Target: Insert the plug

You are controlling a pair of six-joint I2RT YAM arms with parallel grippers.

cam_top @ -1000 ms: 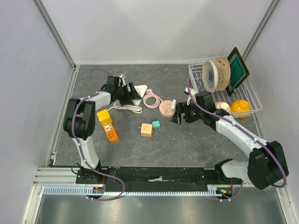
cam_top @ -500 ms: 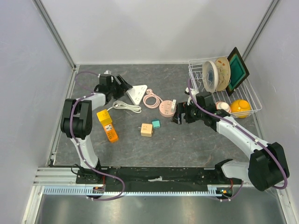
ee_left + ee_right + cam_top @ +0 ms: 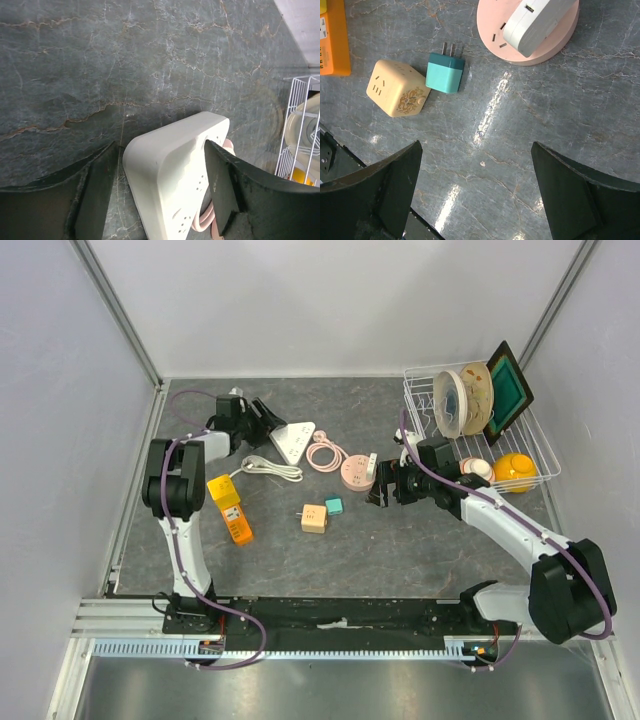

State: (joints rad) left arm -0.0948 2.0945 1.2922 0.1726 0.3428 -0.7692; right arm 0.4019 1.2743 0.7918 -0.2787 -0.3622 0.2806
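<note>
No text, label or number is legible on anything

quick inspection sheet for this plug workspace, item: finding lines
surface: dark stone-look tabletop, no spills seen
job's things: teal plug loose beside beige cube adapter; white power strip; orange strip; pink round socket holding a white plug
clutter: wire rack with plates
hands: left hand open, straddling the white power strip; right hand open, empty, above the table
cables: white cord; pink coil
surroundings: grey walls
</note>
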